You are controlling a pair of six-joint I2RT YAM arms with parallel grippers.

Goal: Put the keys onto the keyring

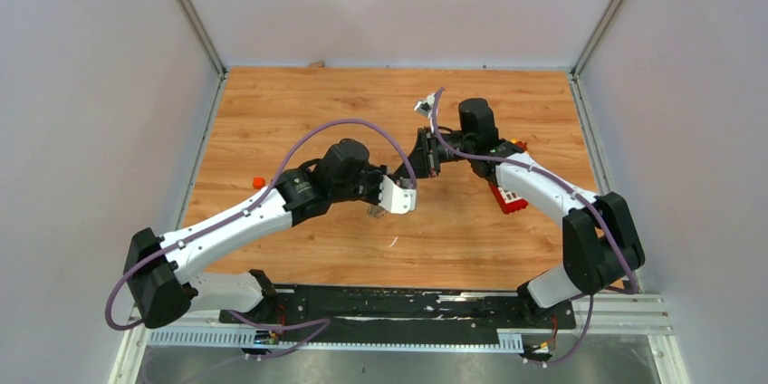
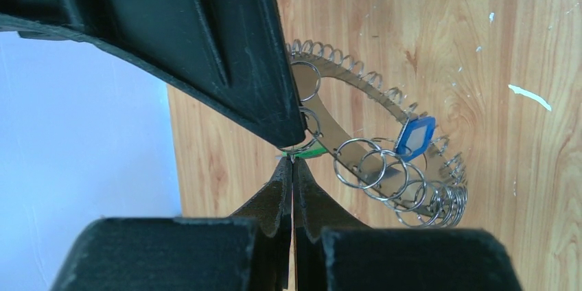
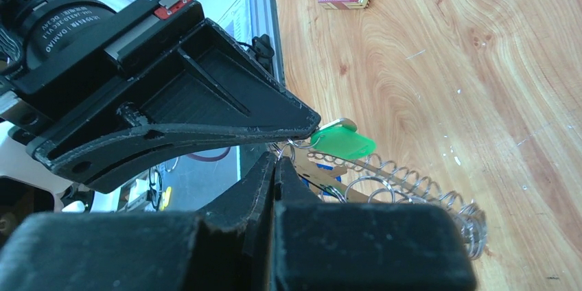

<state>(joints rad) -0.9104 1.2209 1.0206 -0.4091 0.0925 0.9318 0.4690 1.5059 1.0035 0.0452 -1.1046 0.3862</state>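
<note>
- The left fingers (image 2: pixel 284 184) are pressed flat together with no gap showing between them.
- Their tips end at a small wire loop on the rim of the keyring (image 2: pixel 343 141). What they pinch, if anything, is too small to tell.
- The right fingers (image 3: pixel 263 182) are likewise closed tight, and their tips come to the same spot from the opposite side.
- In the top view the two arms meet nose to nose over the middle of the desk (image 2: pixel 480 30).
- The keyring sits just past the meeting point of the two sets of fingers. It shows as a silver disc seen at a slant, with many small wire loops fanned round its edge.
- Whether its far edge touches the desk or hangs above it cannot be told.
- The green key (image 3: pixel 343 144) is right at the fingertips, its head touching the tip of the left fingers in the right wrist view.
- The blue key (image 2: pixel 416 138) lies further round the keyring, among the loops and well apart from the fingertips.
- A red block (image 1: pixel 512 201) lies on the desk, partly under the right arm.
- A small orange piece (image 1: pixel 258 182) lies beside the left arm.
</note>
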